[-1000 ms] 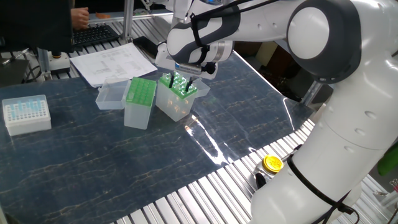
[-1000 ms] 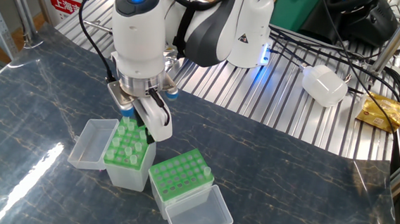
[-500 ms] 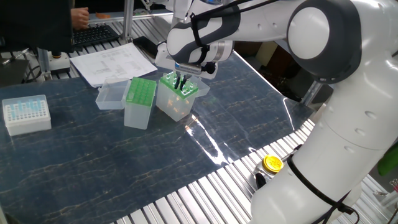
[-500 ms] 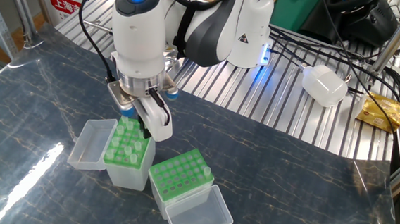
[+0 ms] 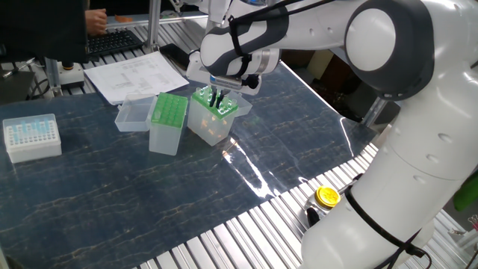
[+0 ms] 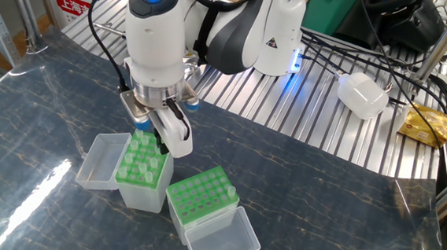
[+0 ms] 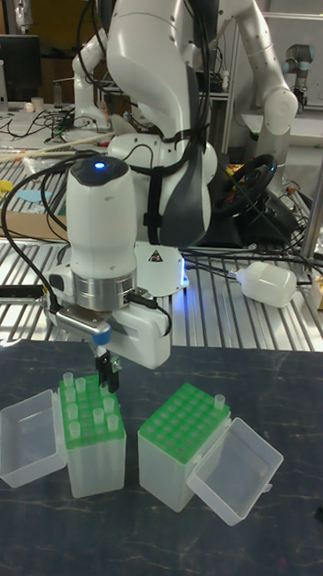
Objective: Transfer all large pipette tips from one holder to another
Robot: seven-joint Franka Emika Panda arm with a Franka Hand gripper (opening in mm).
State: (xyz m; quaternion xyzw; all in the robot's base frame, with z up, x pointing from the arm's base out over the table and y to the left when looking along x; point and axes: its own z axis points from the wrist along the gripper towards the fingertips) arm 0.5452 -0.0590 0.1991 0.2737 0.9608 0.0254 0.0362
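Black 2-finger gripper [image 7: 107, 372] at frame centre-left, fingers nearly together above translucent whitish large pipette tips [image 7: 92, 407] in green-topped holder [image 6: 143, 174]; grasp unclear. Second green-topped holder [image 6: 202, 199] just beside. No readable labels.

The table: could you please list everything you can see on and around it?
First box: one, clear with green top, under the gripper, lid open.
Second box: one, clear with green grid top, beside the first, lid open.
Pipette tips: several, whitish, standing in the first box.
White box: one, holding pale-blue tips, far end of the table.
Papers: white, at the table edge.
Yellow cap: one, on the metal rails.
Robot arm: one, white; gripper low over the first box, jaws nearly together.
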